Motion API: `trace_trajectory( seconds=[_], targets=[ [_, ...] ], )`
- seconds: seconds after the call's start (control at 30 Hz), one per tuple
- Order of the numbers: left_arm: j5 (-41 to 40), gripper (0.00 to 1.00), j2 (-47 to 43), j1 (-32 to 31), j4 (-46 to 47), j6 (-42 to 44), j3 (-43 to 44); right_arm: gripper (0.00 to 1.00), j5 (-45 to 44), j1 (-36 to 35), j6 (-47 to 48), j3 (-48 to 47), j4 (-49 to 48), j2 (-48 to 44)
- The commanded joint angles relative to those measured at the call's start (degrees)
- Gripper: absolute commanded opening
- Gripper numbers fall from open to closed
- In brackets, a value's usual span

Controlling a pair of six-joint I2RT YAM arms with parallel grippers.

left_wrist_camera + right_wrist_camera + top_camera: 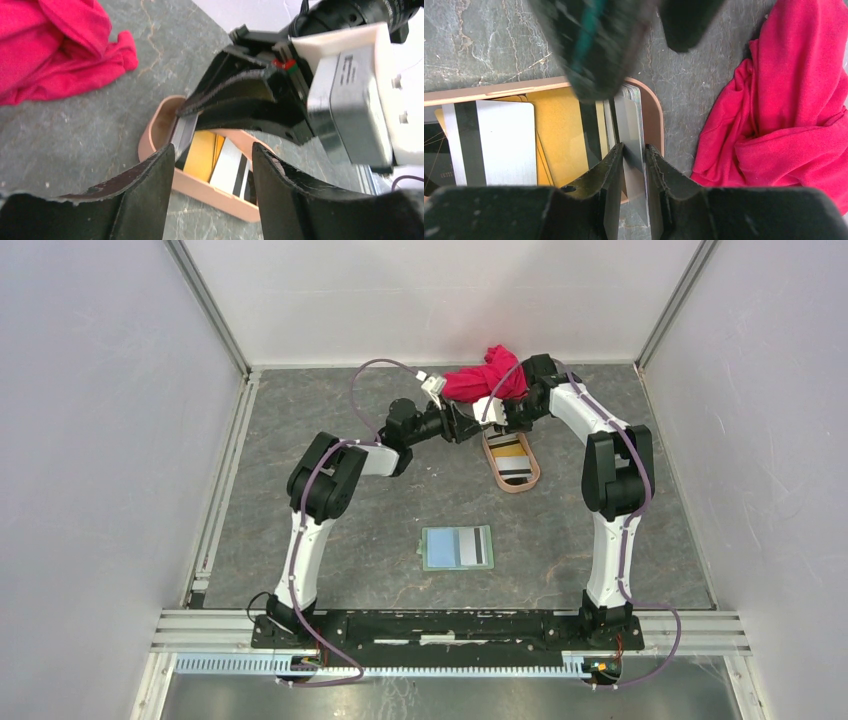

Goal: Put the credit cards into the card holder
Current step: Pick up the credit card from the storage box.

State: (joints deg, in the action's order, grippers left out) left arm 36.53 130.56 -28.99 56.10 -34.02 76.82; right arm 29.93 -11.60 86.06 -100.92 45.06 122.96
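Observation:
A pinkish-tan oval tray (516, 489) at the back holds the credit cards (510, 454): an orange-yellow one (559, 132) and a white one with a black stripe (504, 142). My right gripper (634, 149) is shut on a grey card (628, 122), held on edge at the tray's end next to the cloth. The left wrist view shows this card (184, 135) under the right fingers. My left gripper (212, 150) is open and empty just above the tray (210, 190), close to the right gripper. The sage-green card holder (448, 548) lies open midway across the front of the table, a striped card on its right half.
A crumpled red cloth (487, 375) lies just behind the tray, close to both grippers; it also shows in the right wrist view (784, 110) and the left wrist view (55, 45). White walls close off the back and sides.

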Motion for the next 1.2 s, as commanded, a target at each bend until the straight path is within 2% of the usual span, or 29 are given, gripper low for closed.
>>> trace_trajectory(
  seconds=[0.0, 0.1, 0.23, 0.53, 0.8, 1.07, 1.17],
  targets=[
    [-0.3, 0.63, 3.0, -0.7, 1.1, -2.0, 6.4, 0.28, 2.5, 0.0, 6.2, -1.8, 4.4, 0.0],
    [-1.9, 0.58, 5.3, -1.5, -4.0, -0.7, 10.3, 0.28, 2.5, 0.0, 6.1, -1.8, 4.4, 0.2],
    [-3.4, 0.57, 7.4, -2.4, -8.7, 0.7, 14.5, 0.28, 2.3, 0.1, 6.2, -1.9, 4.6, 0.4],
    [-7.5, 0.55, 7.6, -4.2, -18.7, 7.9, 17.8, 0.28, 2.1, 0.1, 6.2, -2.1, 4.7, 0.8],
    [-8.3, 0.54, 7.2, -4.8, -20.4, 10.3, 17.8, 0.28, 1.9, 0.3, 6.0, -2.8, 5.0, 1.5],
    [-9.7, 0.47, 6.1, -5.0, -20.2, 12.0, 16.8, 0.27, 1.8, 0.2, 6.0, -2.9, 5.4, 1.6],
    [-9.9, 0.52, 5.5, -5.1, -19.3, 12.5, 16.1, 0.27, 1.5, 0.2, 6.0, -2.9, 5.5, 1.6]
  ],
)
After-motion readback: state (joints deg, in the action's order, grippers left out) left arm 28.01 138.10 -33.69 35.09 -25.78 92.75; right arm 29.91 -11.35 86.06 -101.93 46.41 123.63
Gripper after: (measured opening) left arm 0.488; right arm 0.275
